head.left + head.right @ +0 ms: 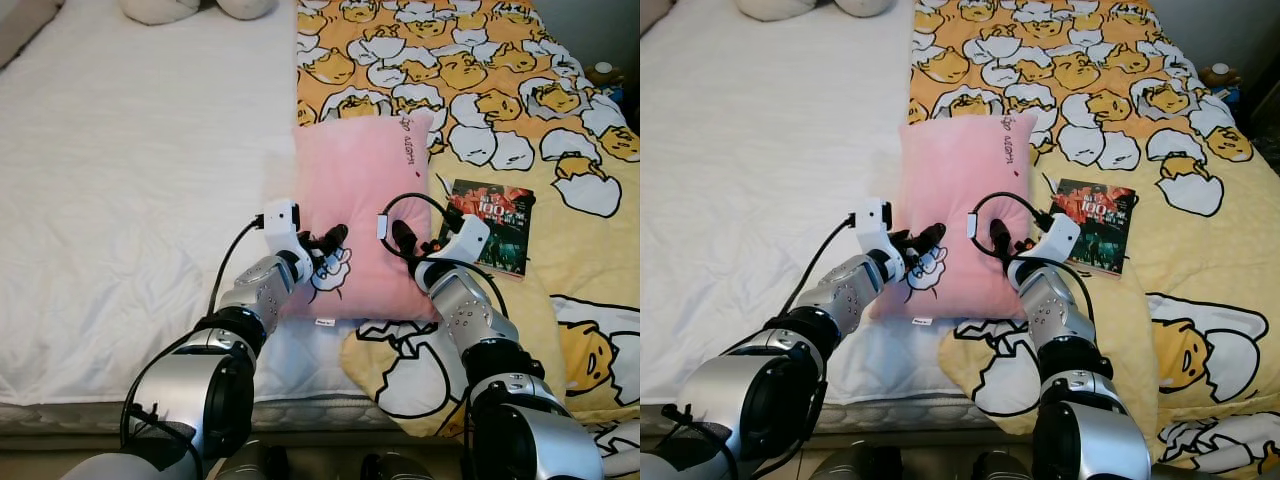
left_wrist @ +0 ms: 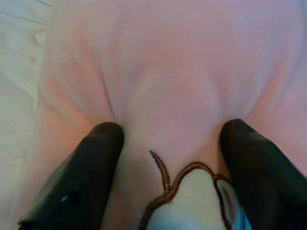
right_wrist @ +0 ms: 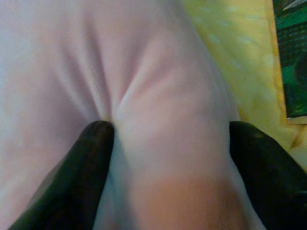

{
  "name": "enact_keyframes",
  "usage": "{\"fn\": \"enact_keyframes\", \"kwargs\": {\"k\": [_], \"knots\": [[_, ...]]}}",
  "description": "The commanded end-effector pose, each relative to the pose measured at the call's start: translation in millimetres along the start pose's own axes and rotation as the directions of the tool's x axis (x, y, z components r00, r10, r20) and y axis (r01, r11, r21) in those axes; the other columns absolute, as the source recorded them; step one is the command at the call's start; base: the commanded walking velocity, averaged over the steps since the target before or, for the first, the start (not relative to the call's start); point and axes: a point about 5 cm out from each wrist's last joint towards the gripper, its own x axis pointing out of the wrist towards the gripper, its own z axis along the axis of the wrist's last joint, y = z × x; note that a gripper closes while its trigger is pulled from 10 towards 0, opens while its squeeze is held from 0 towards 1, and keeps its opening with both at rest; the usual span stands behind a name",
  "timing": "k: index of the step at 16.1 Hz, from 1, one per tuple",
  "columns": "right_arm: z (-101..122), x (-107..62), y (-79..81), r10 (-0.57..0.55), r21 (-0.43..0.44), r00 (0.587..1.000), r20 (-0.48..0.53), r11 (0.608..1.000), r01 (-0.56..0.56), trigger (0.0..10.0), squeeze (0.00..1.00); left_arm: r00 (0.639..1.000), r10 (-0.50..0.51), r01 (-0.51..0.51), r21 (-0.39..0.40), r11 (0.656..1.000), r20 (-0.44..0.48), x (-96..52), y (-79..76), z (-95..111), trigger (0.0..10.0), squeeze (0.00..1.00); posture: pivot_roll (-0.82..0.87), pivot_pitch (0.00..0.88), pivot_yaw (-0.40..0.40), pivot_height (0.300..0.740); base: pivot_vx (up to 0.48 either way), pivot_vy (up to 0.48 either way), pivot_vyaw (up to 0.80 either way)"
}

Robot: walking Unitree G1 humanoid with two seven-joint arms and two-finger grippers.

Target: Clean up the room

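We saw the pink pillow lying on the bed, straddling the line where the white sheet met the yellow egg-print blanket. Its near end sat close to the bed's front edge, and a small embroidered cartoon figure marked its near left corner.

Our left gripper pressed into that near left corner, just above the figure. In the left wrist view its two black fingers stood spread apart with a fold of pink fabric bulging between them, the tips dug into the cloth so that creases ran out from each.

Our right gripper bore on the pillow's near right side. The right wrist view showed its fingers also held apart, a ridge of pink fabric raised between them, one finger sunk in a deep crease and the other at the pillow's edge next to the yellow blanket. We could not tell whether either pair was truly pinching the fabric or only pushing into it.

Just to the right of the pillow a dark-covered book lay flat on the blanket, close to the right wrist. At the head of the bed, well apart from the pillow, the lower edges of two pale cushions showed.
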Motion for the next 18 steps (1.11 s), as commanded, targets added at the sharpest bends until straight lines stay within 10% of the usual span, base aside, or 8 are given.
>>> {"fn": "enact_keyframes", "kwargs": {"k": [1,11,15,18], "knots": [[-13.3,0.8,8.1,0.025,0.000,0.998,-0.057,1.000,-0.025,0.0,0.00,0.997,-0.013,0.013,-0.006,1.000,-0.071,-1.7,-2.7,-22.0,0.0,0.00,-0.13,0.133,-0.015,0.740,0.000,0.000,0.00],[-16.1,-12.5,0.5,0.054,0.020,0.998,-0.034,0.998,-0.053,0.0,0.00,0.993,-0.116,0.117,-0.072,0.991,0.008,-1.9,-12.3,-24.9,0.0,0.00,-0.11,0.080,-0.021,0.740,0.000,0.000,0.00],[-4.6,-21.4,14.9,0.133,-0.093,0.990,0.041,0.987,-0.128,0.0,0.00,0.973,-0.159,0.177,-0.099,0.979,0.170,-4.8,-11.8,-4.6,0.0,0.00,-0.10,0.043,-0.008,0.740,0.000,0.000,0.00],[3.8,-30.0,17.3,0.163,-0.233,0.982,0.100,0.963,-0.136,0.0,0.00,0.957,-0.198,0.197,0.027,0.980,0.210,-18.0,-13.1,-3.7,0.0,0.00,-0.08,0.012,-0.009,0.740,0.000,0.000,0.00]]}}
